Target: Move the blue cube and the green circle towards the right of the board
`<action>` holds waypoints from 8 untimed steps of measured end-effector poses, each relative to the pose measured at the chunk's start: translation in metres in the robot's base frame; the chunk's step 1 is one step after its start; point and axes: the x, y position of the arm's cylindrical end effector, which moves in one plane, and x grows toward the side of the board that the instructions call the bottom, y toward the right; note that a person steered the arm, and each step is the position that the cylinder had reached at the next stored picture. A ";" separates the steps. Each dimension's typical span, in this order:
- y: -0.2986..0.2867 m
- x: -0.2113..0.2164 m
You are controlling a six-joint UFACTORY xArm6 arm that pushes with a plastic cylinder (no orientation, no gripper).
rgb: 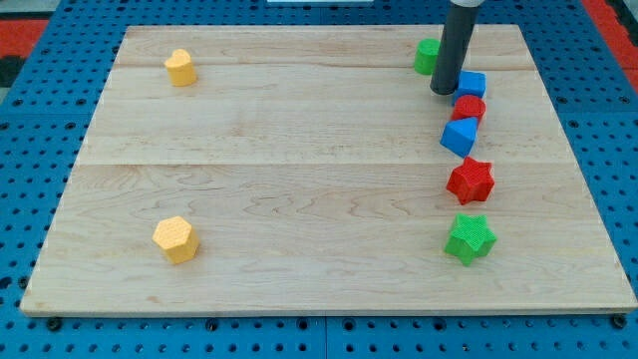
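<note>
A blue cube (472, 84) is sitting near the top right of a pale wooden board (299, 170). My tip (443, 92), the lower end of a straight dark rod coming down from the view's top, is resting on the board at the cube's 9 o'clock, just beside its left face; contact cannot be confirmed. There is no pincer on this arm, only the rod, so nothing is opening, closing or gripping.

The green circle (428, 56) is lying at 11 o'clock from the tip, partly hidden behind the rod, close to the board's top edge.

Moving outward from the cube, a column of blocks is running downward along the right side. A red round-looking block (469, 108) is sitting at the cube's 6 o'clock, touching it. A second blue block (460, 137), angular and tilted, is touching the red one from below. A red star (471, 180) is lying further down, just beside it, and a green star (470, 238) is resting near the bottom.

Well apart, at 9 o'clock across the board, a yellow block (180, 68) is sitting near the top left, and a yellow hexagonal block (176, 239) near the bottom left. A blue perforated table (618, 199) is surrounding the board.
</note>
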 end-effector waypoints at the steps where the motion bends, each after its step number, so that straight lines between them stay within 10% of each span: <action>1: -0.030 -0.023; 2: -0.088 -0.031; 8: -0.013 -0.052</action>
